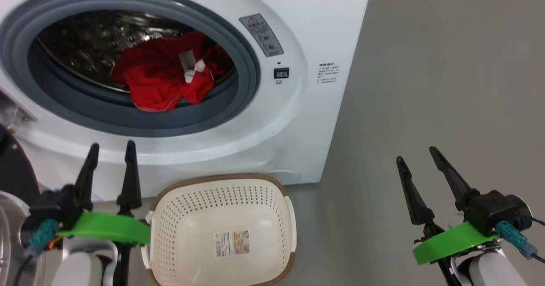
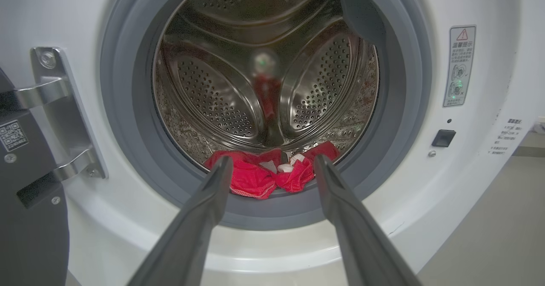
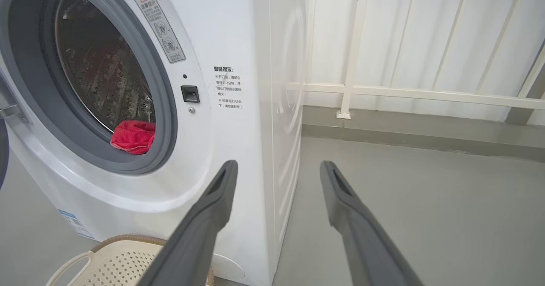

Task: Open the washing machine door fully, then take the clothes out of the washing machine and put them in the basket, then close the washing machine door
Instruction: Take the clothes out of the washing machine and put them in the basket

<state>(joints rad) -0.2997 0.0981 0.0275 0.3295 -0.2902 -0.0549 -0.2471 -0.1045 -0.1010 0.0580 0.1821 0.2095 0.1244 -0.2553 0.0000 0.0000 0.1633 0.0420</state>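
Nearest the robot, the left gripper [image 1: 111, 147] hangs in front of the washing machine [image 1: 298, 120], low and before the left half of its round opening. Its 2 fingers are spread apart with nothing between them. The right gripper [image 1: 416, 154] is off past the machine's right front corner, over bare floor [image 1: 447, 86], and its fingers are also apart and empty.

The basket [image 1: 221, 178] sits on the floor right at the foot of the machine, below the opening, with nothing in it but the paper label [image 1: 232, 243] on its bottom.

The door [image 2: 34, 235] is swung out on its hinge [image 2: 64, 107] at the machine's left side. It looks well open, though how far it swings cannot be judged from here.

Farther in, the clothes [image 1: 157, 77] lie as 1 red heap at the bottom front of the machine's drum [image 2: 213, 103], spilling onto the grey rubber ring [image 1: 251, 77].

So the opening step seems done and taking the clothes out is in hand. In the left wrist view the fingers already frame the heap. The next move calls for that arm to reach forward over the ring's lower lip, close on a good bunch of fabric, and draw it up and out without snagging the ring.
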